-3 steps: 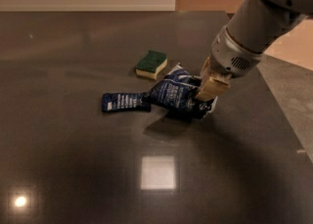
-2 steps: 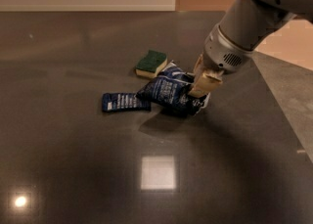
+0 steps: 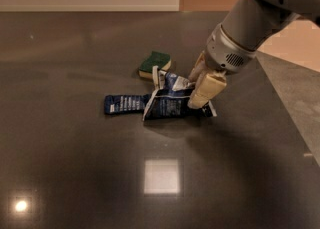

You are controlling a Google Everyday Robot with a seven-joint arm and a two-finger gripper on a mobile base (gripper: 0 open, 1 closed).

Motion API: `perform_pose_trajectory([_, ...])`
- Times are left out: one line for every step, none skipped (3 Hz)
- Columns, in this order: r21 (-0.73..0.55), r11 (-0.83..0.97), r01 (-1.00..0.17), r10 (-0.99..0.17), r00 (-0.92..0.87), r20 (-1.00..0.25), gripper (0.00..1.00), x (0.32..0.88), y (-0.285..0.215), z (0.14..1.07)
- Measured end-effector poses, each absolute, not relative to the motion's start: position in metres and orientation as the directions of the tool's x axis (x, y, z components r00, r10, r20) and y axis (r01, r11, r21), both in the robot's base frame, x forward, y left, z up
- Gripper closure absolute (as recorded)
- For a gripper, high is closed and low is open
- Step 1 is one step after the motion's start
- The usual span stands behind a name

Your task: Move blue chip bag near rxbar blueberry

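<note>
The single camera is looking down at a slant across the dark surface (image 3: 75, 173), fairly near; the arm (image 3: 250, 28) is entering from upper right, its hand (image 3: 196, 92) releasing the blue chip bag (image 3: 167, 104) right of centre.

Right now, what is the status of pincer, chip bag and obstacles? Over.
Pincer opening over blue chip bag, at the end away from the bar. Bag's other edge meets rxbar blueberry. Sponge just behind bag, not blocking.

Pincer (image 3: 195, 92) low centre-right, releasing blue chip bag (image 3: 167, 104)
</note>
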State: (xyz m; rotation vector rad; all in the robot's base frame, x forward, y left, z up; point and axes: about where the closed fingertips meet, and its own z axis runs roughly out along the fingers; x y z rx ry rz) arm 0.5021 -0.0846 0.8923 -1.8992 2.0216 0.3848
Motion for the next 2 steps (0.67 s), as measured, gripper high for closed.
perform_pose_trajectory([-0.037,0.069,-0.997,-0.905,-0.047,-0.423,0.0,0.5019,-0.0837,0.8927])
perform_pose_trajectory([-0.037,0.069,-0.997,-0.905,-0.047,-0.423,0.0,0.5019,-0.0837,0.8928])
